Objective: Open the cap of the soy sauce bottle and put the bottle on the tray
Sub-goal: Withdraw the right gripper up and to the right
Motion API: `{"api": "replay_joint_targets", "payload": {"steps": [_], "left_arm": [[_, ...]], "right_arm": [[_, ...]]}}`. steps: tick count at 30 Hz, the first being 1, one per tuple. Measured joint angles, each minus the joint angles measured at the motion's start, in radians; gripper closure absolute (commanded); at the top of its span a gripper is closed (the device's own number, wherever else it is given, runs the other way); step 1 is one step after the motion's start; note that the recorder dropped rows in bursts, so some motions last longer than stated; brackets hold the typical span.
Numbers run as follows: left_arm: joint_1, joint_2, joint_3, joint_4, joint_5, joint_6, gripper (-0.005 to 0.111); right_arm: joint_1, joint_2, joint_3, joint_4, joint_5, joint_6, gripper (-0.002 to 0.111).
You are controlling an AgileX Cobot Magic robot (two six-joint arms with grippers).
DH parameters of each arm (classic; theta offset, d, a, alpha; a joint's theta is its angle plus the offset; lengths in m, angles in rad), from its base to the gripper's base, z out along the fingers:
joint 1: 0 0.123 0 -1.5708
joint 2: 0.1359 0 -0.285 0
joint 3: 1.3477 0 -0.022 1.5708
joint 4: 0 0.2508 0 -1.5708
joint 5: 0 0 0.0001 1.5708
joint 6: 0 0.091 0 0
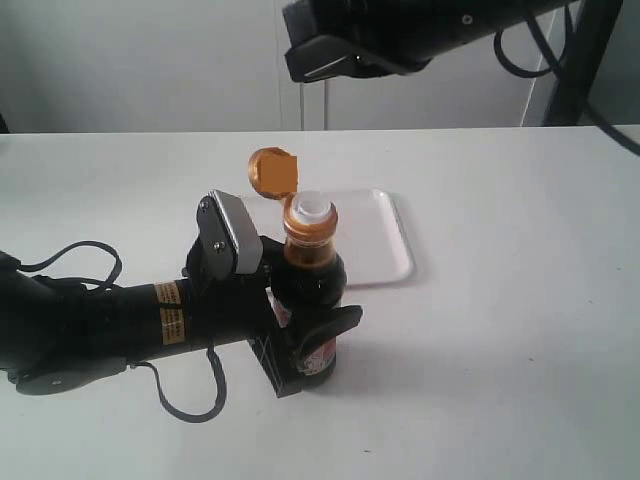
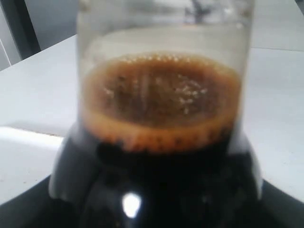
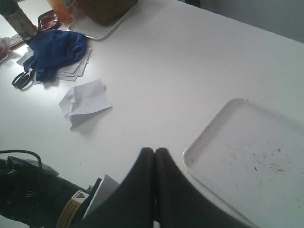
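The left arm reaches in from the lower left of the exterior view, its left gripper (image 1: 305,345) clamped around the lower body of the soy sauce bottle (image 1: 312,285), which stands upright at centre frame, just in front of the tray (image 1: 385,250). The orange-brown cap (image 1: 272,172) is flipped back, baring the white spout (image 1: 309,208). The right gripper (image 3: 155,164) hangs at the top of the frame, its 2 black fingers pressed together, holding nothing. The tray is smooth white plastic, speckled with dark crumbs.
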Motion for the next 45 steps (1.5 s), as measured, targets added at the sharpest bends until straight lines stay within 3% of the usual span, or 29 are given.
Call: {"api": "replay_joint_targets", "payload": {"steps": [8, 16, 24, 37, 45], "left_arm": [[0.0, 0.0, 0.0, 0.002, -0.002, 0.0, 0.107], [0.0, 0.0, 0.0, 0.002, -0.002, 0.0, 0.107], [0.0, -0.017, 0.0, 0.01, 0.027, -0.012, 0.107], [0.0, -0.04, 0.002, 0.035, 0.061, -0.033, 0.107], [-0.002, -0.04, 0.004, -0.005, 0.065, -0.033, 0.107]], "right_arm": [[0.0, 0.0, 0.0, -0.111, 0.01, 0.0, 0.108], [-0.005, 0.0, 0.0, -0.453, 0.088, 0.06, 0.108], [-0.175, -0.004, 0.0, -0.499, 0.107, 0.187, 0.108], [-0.221, -0.249, 0.266, -0.506, -0.198, 0.247, 0.108], [-0.221, -0.286, 0.5, -0.506, -0.402, 0.245, 0.108]]}}
